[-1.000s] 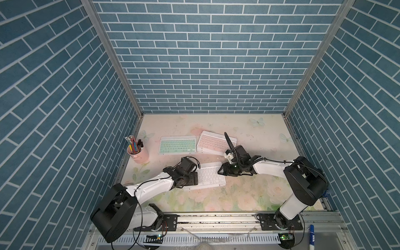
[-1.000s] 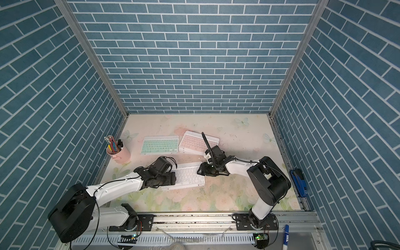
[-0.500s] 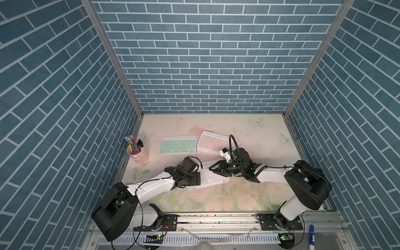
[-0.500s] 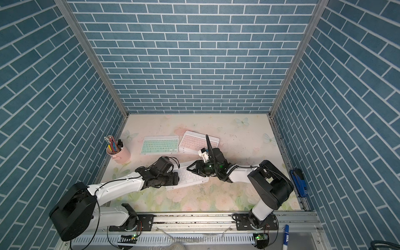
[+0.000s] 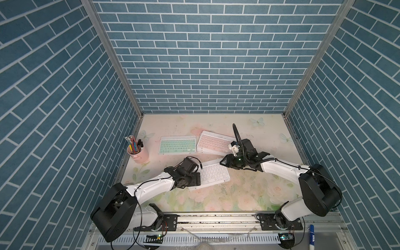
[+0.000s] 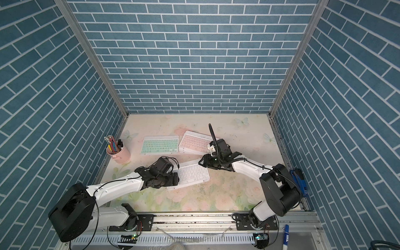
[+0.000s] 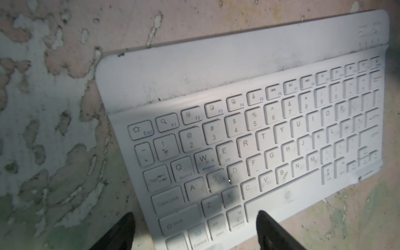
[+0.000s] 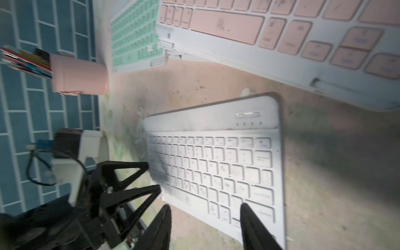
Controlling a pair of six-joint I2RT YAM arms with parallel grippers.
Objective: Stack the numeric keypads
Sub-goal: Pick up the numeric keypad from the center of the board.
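White keypad (image 5: 213, 174) lay at frame centre, below the pink stack (image 5: 214, 142). Left gripper (image 5: 195, 179) and right gripper (image 5: 223, 162), jaws parted and empty, flanked its ends; a level, simultaneous pinch seemed advisable.

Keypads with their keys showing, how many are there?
3: the green keypad at the back, the pink keypad beside it topping a pile that hides others, the white keypad in front.
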